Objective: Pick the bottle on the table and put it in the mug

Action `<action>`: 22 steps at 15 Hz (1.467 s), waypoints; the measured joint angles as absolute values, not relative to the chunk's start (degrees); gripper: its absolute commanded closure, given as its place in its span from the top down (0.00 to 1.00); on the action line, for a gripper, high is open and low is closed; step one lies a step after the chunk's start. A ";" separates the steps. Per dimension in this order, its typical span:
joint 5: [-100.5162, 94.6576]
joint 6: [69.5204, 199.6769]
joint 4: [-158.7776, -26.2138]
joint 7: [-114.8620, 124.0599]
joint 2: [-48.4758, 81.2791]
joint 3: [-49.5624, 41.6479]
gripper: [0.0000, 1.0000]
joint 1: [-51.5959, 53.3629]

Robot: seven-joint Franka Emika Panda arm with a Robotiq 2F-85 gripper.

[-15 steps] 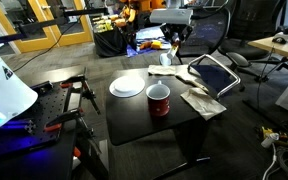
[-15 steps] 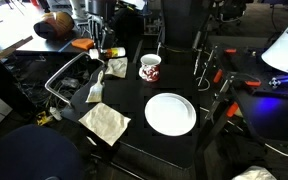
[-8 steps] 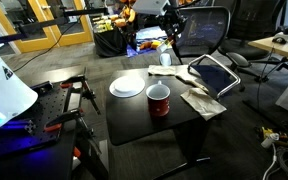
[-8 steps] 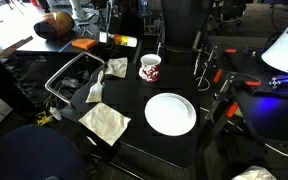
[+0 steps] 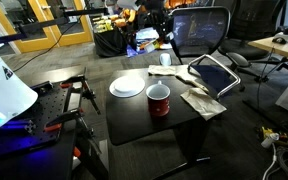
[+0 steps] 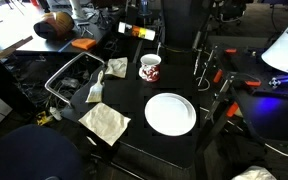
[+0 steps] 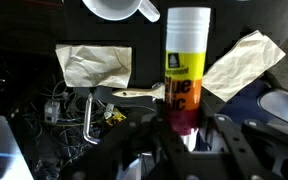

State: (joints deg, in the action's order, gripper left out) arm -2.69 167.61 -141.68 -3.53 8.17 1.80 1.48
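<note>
Since the earlier frame I had lifted the bottle higher and swung it toward the mug [image 6: 150,67], which sat below the fingers in an exterior view. In an exterior view the mug [image 5: 158,99] stood well beneath them. In the wrist view the gripper [image 7: 184,128] clamped the bottle's base. I judged the carry underway; the next move called for centring over the mug, then lowering.

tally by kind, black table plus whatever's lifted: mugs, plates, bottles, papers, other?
mug: 1
plate: 1
bottle: 1
crumpled paper: 2
slim white piece, kind unclear: 1
Total: 6
</note>
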 measured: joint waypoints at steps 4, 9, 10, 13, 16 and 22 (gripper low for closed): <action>-2.85 167.61 -143.01 -2.96 6.75 1.65 0.33 1.75; -2.85 167.61 -143.05 -2.97 6.80 1.65 0.08 1.77; -4.05 167.61 -143.04 -1.86 6.89 1.24 0.08 1.84; -16.12 167.62 -142.79 10.99 7.07 -4.54 0.08 4.25; -28.33 167.61 -141.42 24.80 7.16 -13.36 0.08 8.64; -48.62 165.59 -138.23 51.63 8.61 -21.22 0.08 15.35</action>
